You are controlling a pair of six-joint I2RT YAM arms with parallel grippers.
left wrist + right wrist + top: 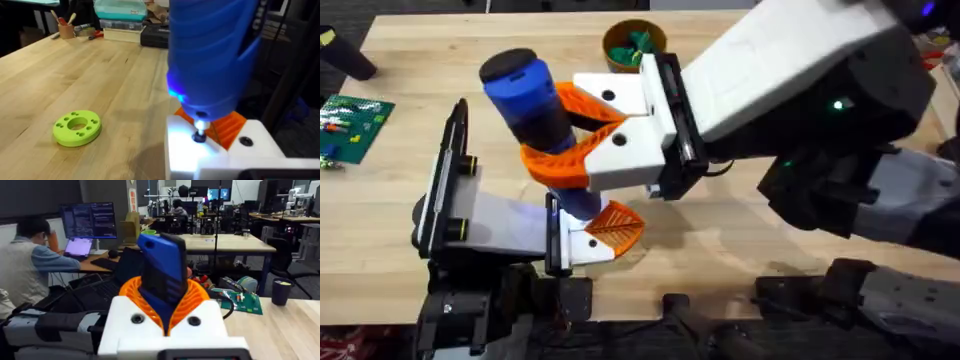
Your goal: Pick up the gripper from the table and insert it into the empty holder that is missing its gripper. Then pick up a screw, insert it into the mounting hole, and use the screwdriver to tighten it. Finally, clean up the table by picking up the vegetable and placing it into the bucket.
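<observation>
1. My right claw (582,135) is clamped on the screwdriver (532,100); the orange pads press on its blue body from both sides.
2. The screwdriver stands almost upright, black cap on top. Its thin tip (200,135) points down on a white part and its small light is on.
3. It looks stiff, chunky, rather heavy and smooth. I judge the middle of the body is the best place to hold, so it does not tilt.
4. My left claw (605,228) lies just under the tool, at 6 o'clock; it is shut.
5. The bucket (633,45) stands on the table (740,240) at 1 o'clock, with something green inside.
</observation>
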